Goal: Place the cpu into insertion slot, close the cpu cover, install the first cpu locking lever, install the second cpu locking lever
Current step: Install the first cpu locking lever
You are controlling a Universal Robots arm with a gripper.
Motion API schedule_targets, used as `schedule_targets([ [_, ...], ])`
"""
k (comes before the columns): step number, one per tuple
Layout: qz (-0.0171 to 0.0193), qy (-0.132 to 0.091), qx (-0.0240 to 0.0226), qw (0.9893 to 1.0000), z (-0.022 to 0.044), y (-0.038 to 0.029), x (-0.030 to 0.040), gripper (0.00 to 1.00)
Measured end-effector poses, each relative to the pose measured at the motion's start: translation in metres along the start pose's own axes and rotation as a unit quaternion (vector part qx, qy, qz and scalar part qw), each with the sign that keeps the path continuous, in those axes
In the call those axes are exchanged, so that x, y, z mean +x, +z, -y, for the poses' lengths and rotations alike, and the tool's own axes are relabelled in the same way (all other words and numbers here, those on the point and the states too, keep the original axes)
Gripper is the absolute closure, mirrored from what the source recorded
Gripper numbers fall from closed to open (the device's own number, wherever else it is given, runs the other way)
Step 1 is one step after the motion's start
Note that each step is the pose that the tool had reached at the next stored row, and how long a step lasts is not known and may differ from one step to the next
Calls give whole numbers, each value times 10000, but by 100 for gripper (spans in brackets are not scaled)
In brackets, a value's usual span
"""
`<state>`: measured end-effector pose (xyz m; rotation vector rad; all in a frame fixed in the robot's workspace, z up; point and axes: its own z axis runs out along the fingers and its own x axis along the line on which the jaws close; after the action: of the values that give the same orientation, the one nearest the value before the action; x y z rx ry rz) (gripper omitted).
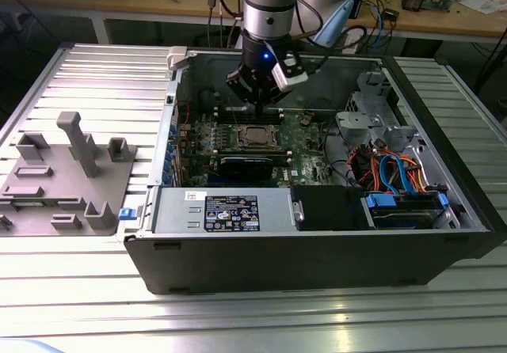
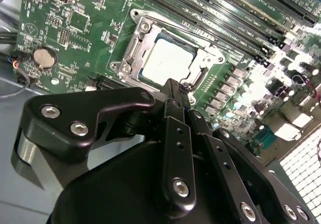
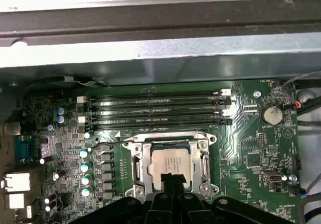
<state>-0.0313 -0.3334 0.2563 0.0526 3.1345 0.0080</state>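
Your gripper (image 3: 173, 179), fingers pinched together empty, hangs above the seated cpu (image 3: 173, 163) (likely light, fragile; hold its edges).

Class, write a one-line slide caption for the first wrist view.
Gripper poised at the edge of the cpu, seated in the insertion slot with the cpu cover lying flat around it.

Bright overhead light washes the cpu (image 2: 168, 61) white and streaks glare across the ribbed table (image 1: 341, 317).
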Motion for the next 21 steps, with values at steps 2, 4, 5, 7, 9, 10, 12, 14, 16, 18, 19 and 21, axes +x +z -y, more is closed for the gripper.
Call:
schedule_targets([
  [2,-1,-163,-1,9999,0,1,0,89],
  [4,-2,-370,-2,9993,-1,1,0,89],
  [5,-2,-435,-2,9991,-2,1,0,89],
  [7,-2,-465,-3,9989,-3,2,0,89],
  [9,-2,-466,-3,9989,-3,2,0,89],
  [10,-2,-466,-3,9989,-2,1,0,89],
  [12,-2,-394,-3,9992,-2,1,0,89],
  [14,-2,-288,-2,9996,-2,2,5,89],
  [16,-1,-280,-3,9996,-1,4,55,89],
  [18,-1,-280,-2,9996,1,4,116,89],
  [19,-1,-280,-2,9996,2,4,143,89],
  [21,1,-281,-2,9996,4,3,204,89],
])
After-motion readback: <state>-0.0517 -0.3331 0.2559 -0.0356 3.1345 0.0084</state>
